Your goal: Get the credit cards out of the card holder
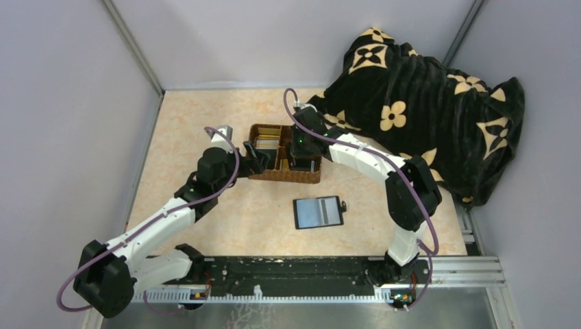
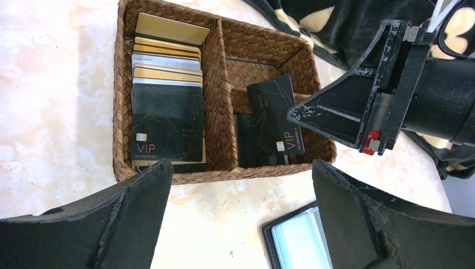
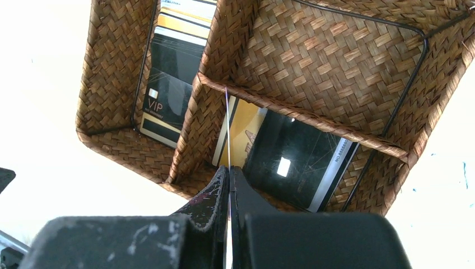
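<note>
The card holder (image 2: 296,241) is cut off by the bottom edge of the left wrist view, so only a corner of its grey inside shows; from above, its slots are too small to tell whether they hold anything. The right gripper (image 3: 228,174) pinches a credit card (image 3: 227,129) seen edge-on in the right wrist view; its black face shows in the left wrist view. In the wicker tray (image 2: 214,84) the stacked cards (image 2: 167,73) overlap, each showing only a strip behind the front dark card (image 2: 167,120), whose small print under "VIP" is unreadable. A gold card (image 3: 246,129) lies partly under a black card (image 3: 302,151). From above, the right gripper covers the tray's right compartments. The left gripper (image 2: 242,168) shows only its fingers (image 2: 129,224), which run out at the bottom edge
</note>
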Robot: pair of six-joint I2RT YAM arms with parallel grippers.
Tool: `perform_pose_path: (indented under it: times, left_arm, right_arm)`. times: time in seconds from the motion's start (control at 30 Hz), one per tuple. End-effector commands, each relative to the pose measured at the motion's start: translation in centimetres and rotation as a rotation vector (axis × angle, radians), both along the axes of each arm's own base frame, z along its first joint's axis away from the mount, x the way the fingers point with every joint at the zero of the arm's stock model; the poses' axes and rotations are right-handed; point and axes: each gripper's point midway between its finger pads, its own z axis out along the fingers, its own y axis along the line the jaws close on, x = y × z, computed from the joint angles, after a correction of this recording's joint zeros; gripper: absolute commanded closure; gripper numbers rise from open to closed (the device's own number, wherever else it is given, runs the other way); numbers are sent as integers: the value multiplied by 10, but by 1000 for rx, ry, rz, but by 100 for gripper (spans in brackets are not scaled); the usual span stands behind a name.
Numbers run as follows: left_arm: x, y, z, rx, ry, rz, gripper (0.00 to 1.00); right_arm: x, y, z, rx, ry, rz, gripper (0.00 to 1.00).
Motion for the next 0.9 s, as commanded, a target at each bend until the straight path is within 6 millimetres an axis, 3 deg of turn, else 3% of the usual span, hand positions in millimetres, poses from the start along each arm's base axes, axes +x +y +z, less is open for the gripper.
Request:
perform_pose_path:
  times: [0.0, 0.17, 0.4, 0.63, 0.87]
  left_arm:
    - [0, 3, -7, 5, 7, 10, 1]
    - [0, -2, -12, -2, 14, -11, 1]
    - [-2, -5, -14, -8, 20, -30, 1]
    - [-4, -3, -13, -9, 10, -28, 1]
    - [-7, -2, -13, -14, 3, -30, 1]
  right_arm:
    - [4, 5, 10, 15, -34, -30, 100]
    - [-2, -4, 14, -2, -37, -45, 100]
    - [-10, -3, 14, 19, -16, -39, 100]
    - [-7, -4, 28, 20, -31, -45, 100]
    - [-4, 0, 11, -2, 11, -49, 100]
